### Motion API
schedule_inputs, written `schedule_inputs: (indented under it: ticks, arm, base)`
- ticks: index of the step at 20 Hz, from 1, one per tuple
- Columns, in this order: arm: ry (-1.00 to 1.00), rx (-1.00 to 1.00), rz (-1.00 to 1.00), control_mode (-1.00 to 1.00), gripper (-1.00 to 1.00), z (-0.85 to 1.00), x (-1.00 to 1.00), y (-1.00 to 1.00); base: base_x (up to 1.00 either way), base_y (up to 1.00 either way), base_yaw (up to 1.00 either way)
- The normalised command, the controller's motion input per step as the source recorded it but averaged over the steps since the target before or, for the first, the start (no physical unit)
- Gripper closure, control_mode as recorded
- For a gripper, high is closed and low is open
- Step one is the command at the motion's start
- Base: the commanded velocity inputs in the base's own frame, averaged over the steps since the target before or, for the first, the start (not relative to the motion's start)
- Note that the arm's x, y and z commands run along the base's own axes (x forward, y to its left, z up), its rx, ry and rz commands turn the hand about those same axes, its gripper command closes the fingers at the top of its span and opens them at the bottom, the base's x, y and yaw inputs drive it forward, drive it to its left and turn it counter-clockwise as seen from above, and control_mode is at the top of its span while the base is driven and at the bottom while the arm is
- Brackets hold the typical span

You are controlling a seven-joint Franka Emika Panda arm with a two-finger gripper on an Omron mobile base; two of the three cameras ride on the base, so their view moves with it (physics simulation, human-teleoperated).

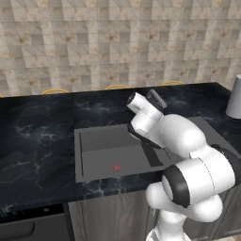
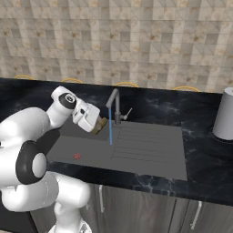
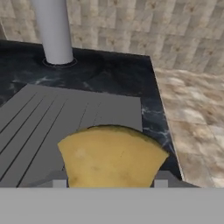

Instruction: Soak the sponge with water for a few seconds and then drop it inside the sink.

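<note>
My gripper [image 2: 98, 124] is shut on the yellow sponge [image 2: 103, 123], holding it above the dark grey sink [image 2: 150, 157]. The sponge hangs just left of the thin blue water stream [image 2: 110, 132] that falls from the curved grey faucet [image 2: 113, 101]; I cannot tell whether they touch. In the hand view the sponge [image 3: 111, 156] bulges between my fingertips, with the gripper [image 3: 110, 183] low in the picture and the sink's ribbed drainboard [image 3: 48, 120] beyond. In the left base view my own arm hides the gripper above the sink [image 1: 101, 141].
A small red round spot [image 2: 77, 156] lies on the basin floor, also the red spot [image 1: 116, 167]. A tall grey cylinder [image 2: 225, 114] stands on the black marbled countertop [image 2: 205, 154] right of the sink. A tiled wall backs the counter.
</note>
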Motion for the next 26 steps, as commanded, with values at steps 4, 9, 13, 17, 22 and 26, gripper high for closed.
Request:
schedule_inputs:
  ticks: [4, 9, 13, 17, 22, 26]
  arm:
    - [-0.06, 0.00, 0.00, -1.00, 1.00, -0.12, 0.00, -0.16]
    - [-0.07, 0.00, 0.00, -1.00, 1.00, -0.27, 0.00, -0.03]
    - [-0.08, 0.00, 0.00, -1.00, 1.00, -0.25, 0.01, 0.00]
    - [-0.08, 0.00, 0.00, -1.00, 1.00, -0.01, 0.17, 0.01]
    - [0.03, -0.02, -0.01, -1.00, 1.00, 0.12, 0.30, 0.02]
    - [0.07, -0.01, -0.02, -1.00, 1.00, 0.04, 0.13, 0.08]
  base:
    - [0.00, 0.00, 0.00]
    - [0.00, 0.00, 0.00]
    - [0.00, 0.00, 0.00]
    - [0.00, 0.00, 0.00]
    - [0.00, 0.00, 0.00]
    - [0.00, 0.00, 0.00]
